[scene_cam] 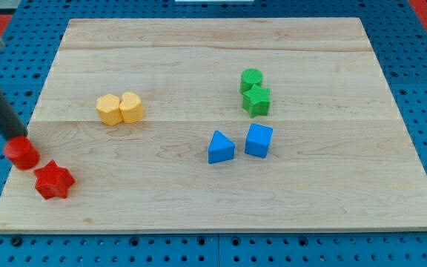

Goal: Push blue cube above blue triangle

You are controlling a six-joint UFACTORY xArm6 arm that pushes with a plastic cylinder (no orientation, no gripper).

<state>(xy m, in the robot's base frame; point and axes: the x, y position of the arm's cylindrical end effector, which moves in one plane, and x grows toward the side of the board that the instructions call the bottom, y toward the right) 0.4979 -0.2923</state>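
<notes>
The blue cube (pixel 259 140) sits right of the board's middle. The blue triangle (pixel 221 147) lies just to its left, a small gap between them. My dark rod comes in from the view's top left, and my tip (pixel 15 136) is at the board's left edge. It touches the top of a red cylinder (pixel 22 153) and is far to the left of both blue blocks.
A red star (pixel 54 180) lies just below and right of the red cylinder. Two yellow blocks (pixel 110 109) (pixel 131 107) touch each other left of centre. A green cylinder (pixel 251 79) and a green star (pixel 256 100) sit above the blue cube. The wooden board (pixel 199 44) rests on a blue pegboard.
</notes>
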